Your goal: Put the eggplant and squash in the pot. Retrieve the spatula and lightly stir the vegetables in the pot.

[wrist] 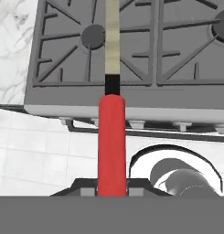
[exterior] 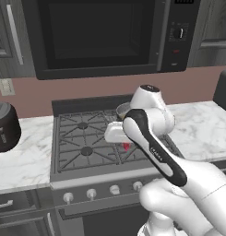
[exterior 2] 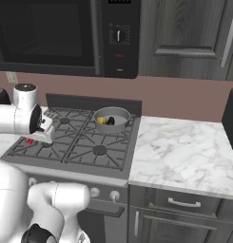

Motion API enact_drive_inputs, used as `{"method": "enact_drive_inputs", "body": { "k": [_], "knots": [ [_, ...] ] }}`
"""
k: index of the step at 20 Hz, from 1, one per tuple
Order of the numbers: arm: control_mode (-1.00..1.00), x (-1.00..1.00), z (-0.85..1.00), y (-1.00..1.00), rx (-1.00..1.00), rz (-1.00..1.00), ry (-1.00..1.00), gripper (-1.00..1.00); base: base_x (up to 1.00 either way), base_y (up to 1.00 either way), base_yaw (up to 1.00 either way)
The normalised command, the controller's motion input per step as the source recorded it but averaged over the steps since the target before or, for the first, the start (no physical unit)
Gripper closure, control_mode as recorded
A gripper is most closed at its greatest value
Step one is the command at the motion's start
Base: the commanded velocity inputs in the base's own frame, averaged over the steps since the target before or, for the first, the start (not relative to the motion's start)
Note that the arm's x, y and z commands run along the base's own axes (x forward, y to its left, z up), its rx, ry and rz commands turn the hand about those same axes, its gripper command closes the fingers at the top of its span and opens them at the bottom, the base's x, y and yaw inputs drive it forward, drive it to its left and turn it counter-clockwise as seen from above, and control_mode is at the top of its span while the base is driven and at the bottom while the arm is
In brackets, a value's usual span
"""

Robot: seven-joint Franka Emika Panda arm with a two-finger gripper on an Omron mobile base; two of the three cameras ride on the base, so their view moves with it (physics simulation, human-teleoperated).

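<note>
My gripper (wrist: 111,188) is shut on the red handle of the spatula (wrist: 111,137). The spatula's pale head reaches out over the grates of the stove (wrist: 177,50). From the right base view, the gripper (exterior 2: 40,128) hovers above the stove's front left, with a bit of red handle (exterior 2: 29,141) below it. In the left base view the gripper (exterior: 117,134) sits above the grates, red showing under it. The grey pot (exterior 2: 112,118) stands on the back right burner, well away from the gripper. Inside it lie the yellow squash (exterior 2: 101,120) and the dark eggplant (exterior 2: 111,121). My arm hides most of the pot (exterior: 122,109).
A black toaster-like appliance (exterior: 3,126) stands on the counter left of the stove. A marble counter (exterior 2: 184,152) stretches right of the stove, with a dark appliance (exterior 2: 231,118) at its far edge. A microwave (exterior: 100,32) hangs above the stove.
</note>
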Motion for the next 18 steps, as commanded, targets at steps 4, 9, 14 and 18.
{"method": "enact_drive_inputs", "body": {
  "k": [4, 9, 14, 18],
  "knots": [
    [-1.0, -0.25, 0.42, -0.74, -0.3, 0.16, 0.03, 1.0, 0.0, 0.0, 0.0],
    [-1.0, 0.0, 0.04, -0.89, -0.19, 0.1, 0.13, 1.0, 0.0, 0.0, 0.0],
    [-1.0, 0.0, 0.12, -1.0, -0.05, 0.09, 0.01, 1.0, 0.0, 0.0, 0.0],
    [-1.0, 0.05, 0.05, -1.0, 0.0, 0.09, 0.0, 1.0, 0.0, 0.0, 0.0]
  ]
}}
